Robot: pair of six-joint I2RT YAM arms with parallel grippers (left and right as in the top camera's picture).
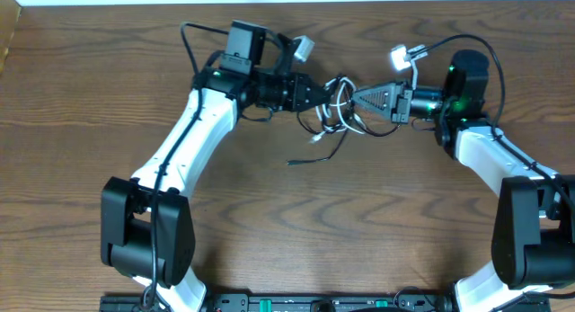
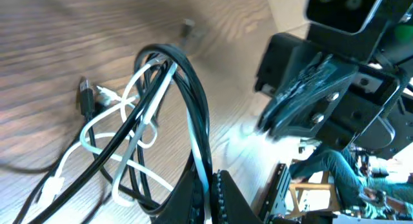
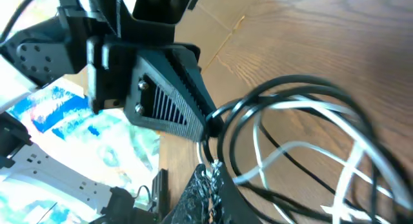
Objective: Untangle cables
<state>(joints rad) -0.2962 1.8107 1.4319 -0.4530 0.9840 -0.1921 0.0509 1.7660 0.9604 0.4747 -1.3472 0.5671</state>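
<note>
Wooden worktop (image 1: 269,231) has tangled cables (image 1: 337,110) hanging above it. The left hand (image 1: 322,94) is pinching them. The right hand (image 1: 357,98) is sitting narrow, just beside.

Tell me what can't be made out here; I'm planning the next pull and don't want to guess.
Overhead: how black cable and white cable cross; too small, loops overlap.
Left wrist: exactly where left pincer clamps the black cable; bottom edge cuts it off.
Right wrist: whether right pincer holds anything; blurred, cut by bottom edge.

Overhead looks down; wrists close on cables (image 2: 199,114)
</note>
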